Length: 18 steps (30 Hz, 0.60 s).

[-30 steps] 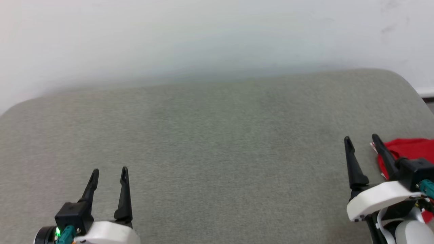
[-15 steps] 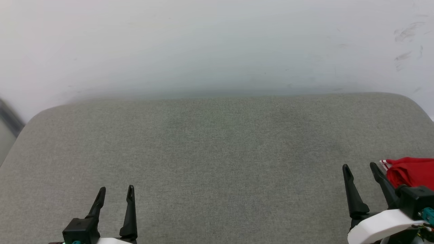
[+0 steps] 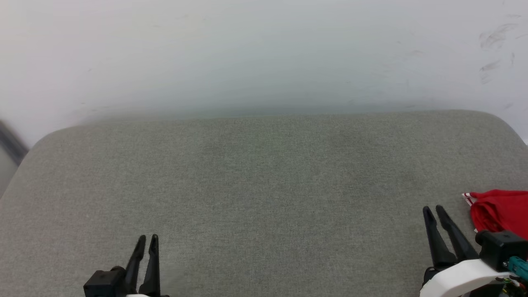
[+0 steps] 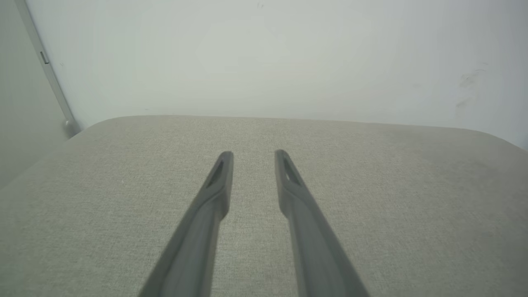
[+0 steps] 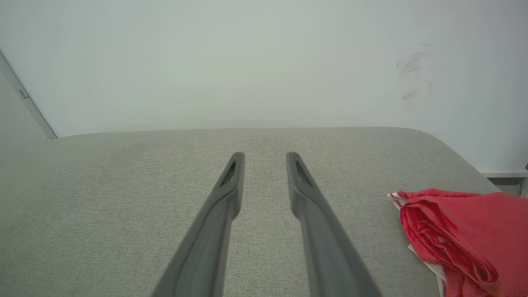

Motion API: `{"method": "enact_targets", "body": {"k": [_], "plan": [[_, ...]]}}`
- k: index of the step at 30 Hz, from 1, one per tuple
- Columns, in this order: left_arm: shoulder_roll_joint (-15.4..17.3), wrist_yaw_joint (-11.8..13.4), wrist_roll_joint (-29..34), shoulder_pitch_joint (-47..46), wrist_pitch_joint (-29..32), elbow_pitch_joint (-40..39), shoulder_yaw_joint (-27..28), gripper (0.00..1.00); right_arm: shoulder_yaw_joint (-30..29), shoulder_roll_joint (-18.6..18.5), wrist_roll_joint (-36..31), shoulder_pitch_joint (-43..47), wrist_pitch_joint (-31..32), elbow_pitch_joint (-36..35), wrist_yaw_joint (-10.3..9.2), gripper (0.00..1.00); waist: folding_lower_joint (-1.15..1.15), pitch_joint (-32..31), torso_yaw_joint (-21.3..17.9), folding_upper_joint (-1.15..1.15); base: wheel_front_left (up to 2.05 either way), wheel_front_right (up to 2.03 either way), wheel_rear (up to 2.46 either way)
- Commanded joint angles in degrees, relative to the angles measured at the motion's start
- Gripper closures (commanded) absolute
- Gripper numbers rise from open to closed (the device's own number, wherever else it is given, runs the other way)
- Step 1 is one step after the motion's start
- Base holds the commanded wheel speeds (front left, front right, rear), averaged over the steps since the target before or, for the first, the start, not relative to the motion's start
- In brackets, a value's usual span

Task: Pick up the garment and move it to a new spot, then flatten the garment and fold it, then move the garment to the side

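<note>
- Right pincer (image 3: 433, 208) has its two dark fingers a little apart, a narrow gap between the tips and nothing in it. It hangs over the near right part of the grey padded surface (image 3: 264, 185), pointing toward the far edge.
- Left pincer (image 3: 148, 237) is the same — narrowly parted, empty — over the near left part, well apart from the cloth.
- The garment (image 3: 501, 208) lies at the right edge of the surface, a red bundle in soft folds with a bit of striped trim (image 5: 397, 199) showing at its far left corner. It is just beside the right pincer, on that pincer's right, not touching it. Part of it runs out of frame, so I can't say how neatly it is folded.
- To my eye this is either the first pick-up or the very end. The bundle sitting at the side leans me toward the end, but I can't be sure.
- If it is to be picked up, I'd want the right pincer opened wider, turned toward the right edge and set onto a thick fold rather than the thin trim — pinching one layer would let the rest drag and unroll.
- The lift should be slow, since the bundle sits close to the edge and could slide off.
- As for containers, nothing here holds anything. The garment lies straight on the surface, with the pale wall (image 3: 264, 53) behind the far edge.
</note>
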Motion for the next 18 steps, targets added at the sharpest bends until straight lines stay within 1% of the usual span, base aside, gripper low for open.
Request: {"method": "enact_targets", "body": {"k": [1, 2, 18], "plan": [[-0.4, -0.4, -1.7, -0.1, 0.4, -0.2, 0.5, 1.0, -0.1, 0.0, 2.0, -0.4, 0.0, 0.4, 0.0, 1.0, 0.0, 0.1, 0.0, 0.0, 0.0, 0.0, 0.0], [-0.4, -0.4, -1.7, -0.1, 0.4, -0.2, 0.5, 1.0, -0.1, 0.0, 2.0, -0.4, 0.0, 0.4, 0.0, 1.0, 0.0, 0.1, 0.0, 0.0, 0.0, 0.0, 0.0], [-3.4, -4.8, -15.9, -3.1, 4.3, 3.3, 4.8, 1.0, -0.9, 0.0, 19.6, -2.9, 0.9, 4.2, 0.0, 1.0, 0.0, 0.6, 0.0, 0.0, 0.0, 0.0, 0.0]]}}
